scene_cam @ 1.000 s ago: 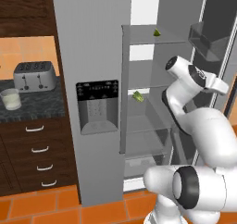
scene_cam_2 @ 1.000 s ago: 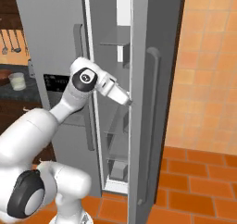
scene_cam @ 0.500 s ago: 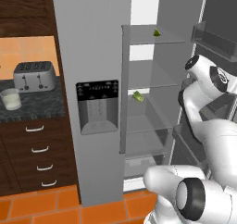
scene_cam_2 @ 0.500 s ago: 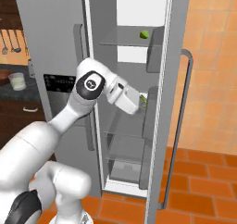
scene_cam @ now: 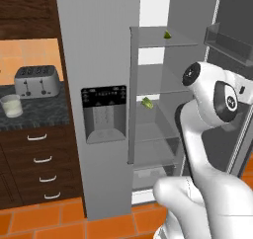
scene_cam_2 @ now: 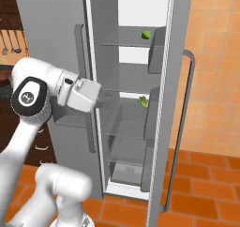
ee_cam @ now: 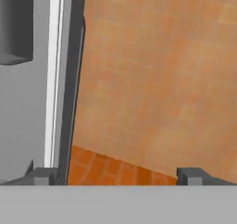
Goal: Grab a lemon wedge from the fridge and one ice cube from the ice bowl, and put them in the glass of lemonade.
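Tall grey two-door fridge (scene_cam: 99, 60) right door open. Tiny green lemon wedge (scene_cam: 147, 102) on top shelf, not yet taken. Gripper (ee_cam: 118, 177) spread, empty. Short clear lemonade tumbler (scene_cam: 11, 106) on left worktop; ice step outstanding.

Flat, even rendered light throughout, with soft shading inside the fridge (scene_cam: 153, 109), no glare, and a coarse, blurry hand view.

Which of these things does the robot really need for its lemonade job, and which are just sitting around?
Needed:
- fridge, right door open
- glass of lemonade
- lemon wedge, on the top shelf
- pincer, open, holding nothing

Just there:
- toaster
- green piece, middle shelf
- drawers
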You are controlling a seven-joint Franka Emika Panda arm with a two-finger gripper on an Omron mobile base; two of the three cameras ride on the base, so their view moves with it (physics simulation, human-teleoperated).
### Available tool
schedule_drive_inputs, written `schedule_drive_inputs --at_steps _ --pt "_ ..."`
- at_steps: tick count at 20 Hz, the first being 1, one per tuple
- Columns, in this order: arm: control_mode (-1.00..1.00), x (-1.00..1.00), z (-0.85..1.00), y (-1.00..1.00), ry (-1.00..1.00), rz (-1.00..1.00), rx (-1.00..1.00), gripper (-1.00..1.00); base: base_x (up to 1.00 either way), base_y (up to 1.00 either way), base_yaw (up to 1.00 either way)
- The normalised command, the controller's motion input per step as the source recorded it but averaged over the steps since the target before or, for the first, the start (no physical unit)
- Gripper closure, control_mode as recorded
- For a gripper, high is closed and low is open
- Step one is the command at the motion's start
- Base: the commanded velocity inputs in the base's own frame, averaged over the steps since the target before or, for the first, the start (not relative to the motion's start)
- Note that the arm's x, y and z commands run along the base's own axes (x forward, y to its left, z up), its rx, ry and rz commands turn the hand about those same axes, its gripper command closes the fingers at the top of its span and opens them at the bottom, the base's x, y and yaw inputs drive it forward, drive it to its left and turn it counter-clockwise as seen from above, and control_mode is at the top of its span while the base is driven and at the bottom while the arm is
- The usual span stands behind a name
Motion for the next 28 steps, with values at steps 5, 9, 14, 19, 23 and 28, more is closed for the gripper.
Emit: schedule_drive_inputs --at_steps 5,9,14,19,23,28 --pt "-1.00 -0.43 -0.12 1.00 0.05 0.46 0.03 -1.00 0.00 0.00 0.00" --pt "-1.00 -0.07 -0.10 1.00 0.23 0.46 0.27 -1.00 0.00 0.00 0.00" --pt "-1.00 0.17 -0.15 0.50 0.50 0.52 0.61 -1.00 0.00 0.00 0.00" --pt "-1.00 0.59 -0.16 -0.13 0.22 0.45 0.58 -1.00 0.00 0.00 0.00" --pt "-1.00 0.10 -0.03 -0.02 0.01 0.04 0.08 -1.00 0.00 0.00 0.00" --pt "-1.00 0.24 -0.03 -0.02 0.00 0.00 0.00 -1.00 0.00 0.00 0.00"
